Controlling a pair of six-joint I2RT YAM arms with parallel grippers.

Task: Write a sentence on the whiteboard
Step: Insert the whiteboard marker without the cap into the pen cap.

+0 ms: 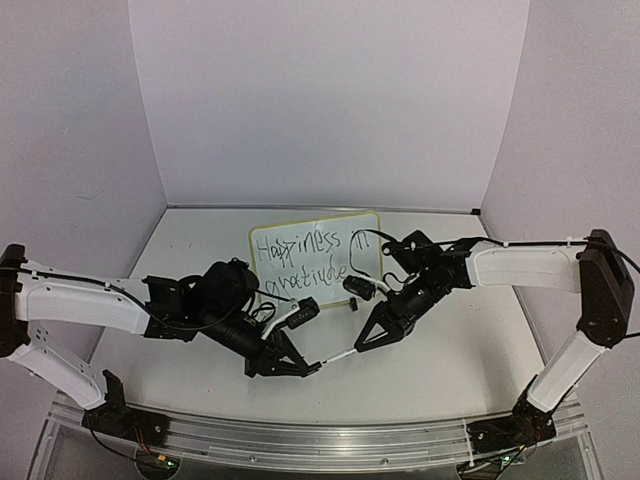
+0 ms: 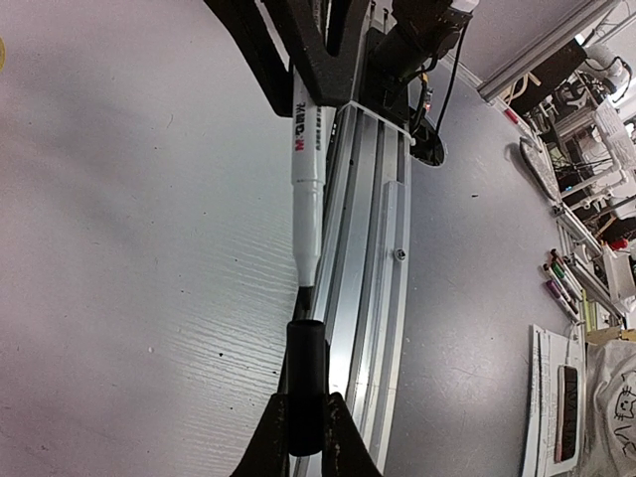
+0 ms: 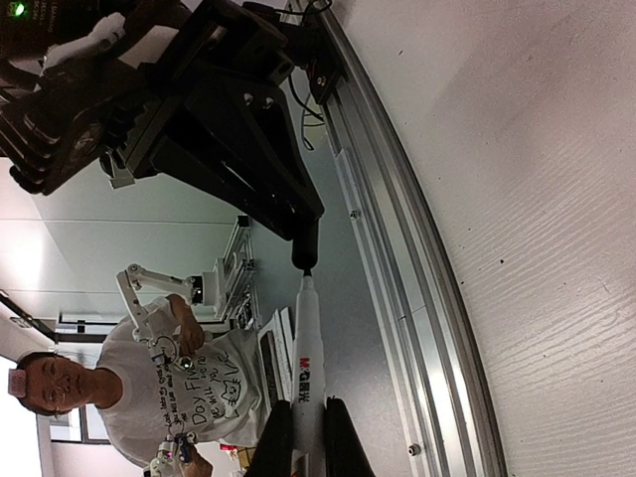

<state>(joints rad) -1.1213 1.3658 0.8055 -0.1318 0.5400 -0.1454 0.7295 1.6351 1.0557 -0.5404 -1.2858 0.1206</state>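
The whiteboard (image 1: 315,255) stands at the back centre with the sentence (image 1: 300,258) "Happiness in gratitude" on it in two black lines. My left gripper (image 1: 310,366) is shut on a black marker cap (image 2: 306,383), low over the table's front. My right gripper (image 1: 362,345) is shut on the white marker (image 3: 306,368) by its rear barrel. The marker (image 2: 308,179) and cap (image 3: 305,243) lie in one line. The marker's nib sits right at the cap's mouth. In the left wrist view my left gripper (image 2: 307,396) pinches the cap; in the right wrist view my right gripper (image 3: 308,400) pinches the barrel.
An aluminium rail (image 1: 300,440) runs along the table's near edge, just below both grippers. White enclosure walls stand at the back and sides. A person in a white shirt (image 3: 169,388) and other equipment are beyond the table's front.
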